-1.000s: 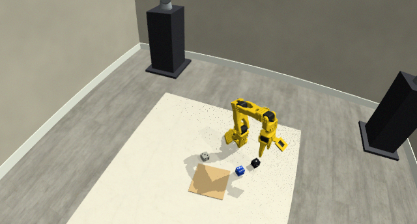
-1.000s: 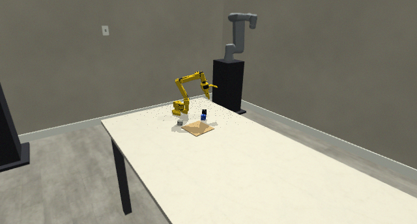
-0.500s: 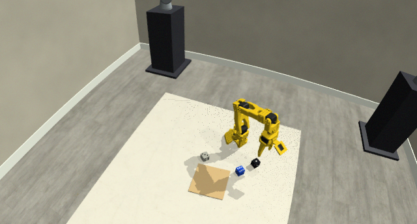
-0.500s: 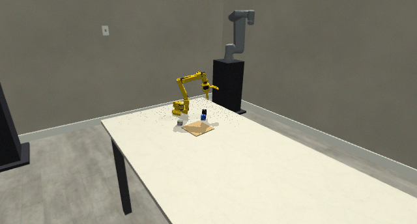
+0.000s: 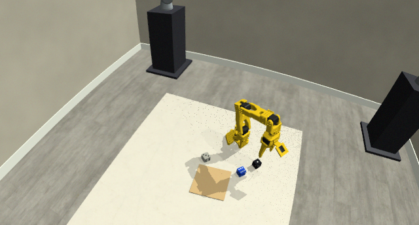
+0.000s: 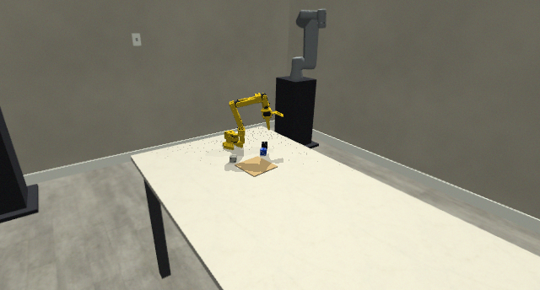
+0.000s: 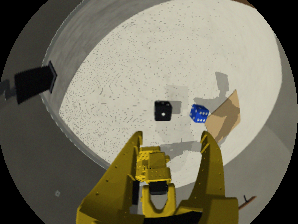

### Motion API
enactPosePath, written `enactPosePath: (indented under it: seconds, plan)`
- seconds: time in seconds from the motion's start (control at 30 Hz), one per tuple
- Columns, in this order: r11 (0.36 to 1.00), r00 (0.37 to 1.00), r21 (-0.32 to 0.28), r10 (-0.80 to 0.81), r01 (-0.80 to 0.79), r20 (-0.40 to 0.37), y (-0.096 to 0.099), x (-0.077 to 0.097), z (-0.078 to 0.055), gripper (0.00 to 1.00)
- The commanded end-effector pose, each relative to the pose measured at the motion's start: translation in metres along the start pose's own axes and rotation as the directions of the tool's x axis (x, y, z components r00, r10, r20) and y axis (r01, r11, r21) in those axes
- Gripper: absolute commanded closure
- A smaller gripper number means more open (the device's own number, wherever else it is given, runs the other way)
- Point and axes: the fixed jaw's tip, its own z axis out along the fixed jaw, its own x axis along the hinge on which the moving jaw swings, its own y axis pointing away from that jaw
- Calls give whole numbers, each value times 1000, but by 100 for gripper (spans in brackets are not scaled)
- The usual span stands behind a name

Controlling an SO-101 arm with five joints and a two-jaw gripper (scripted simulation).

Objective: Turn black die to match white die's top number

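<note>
The black die (image 5: 256, 163) (image 6: 264, 144) (image 7: 163, 111) rests on the table off the mat; one pip shows on what looks like its top. The white die (image 5: 205, 157) (image 6: 233, 158), greyish in this light, stands beyond the mat's far left corner with dark pips; its top count is too small to read surely. The tan mat (image 5: 195, 188) (image 6: 254, 173) (image 7: 234, 106) lies flat. My gripper (image 5: 271, 154) (image 6: 276, 121) (image 7: 172, 134) is partly open and empty, above the table near the black die, jaws apart. The white die is not seen in the wrist view.
The blue die (image 5: 241, 171) (image 6: 263, 152) (image 7: 199, 114) stands between the black die and the mat, close to both, with several pips on top. The table's edge (image 5: 296, 173) runs to the right of the black die. Arm shadows fall over the mat.
</note>
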Motion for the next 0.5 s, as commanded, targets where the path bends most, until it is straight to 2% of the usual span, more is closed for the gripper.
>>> enactPosePath:
  seconds: [0.0, 0.23, 0.3, 0.47]
  plan:
    - [1000, 1000, -4, 1, 0, 22, 2, -5, -3, 65]
    - [1000, 986, 19, 2, 1, -165, 1, 2, 24, 65]
    - [1000, 986, 19, 2, 1, -165, 1, 2, 24, 65]
    - [999, 952, 36, 6, 5, -305, -1, 12, 43, 65]
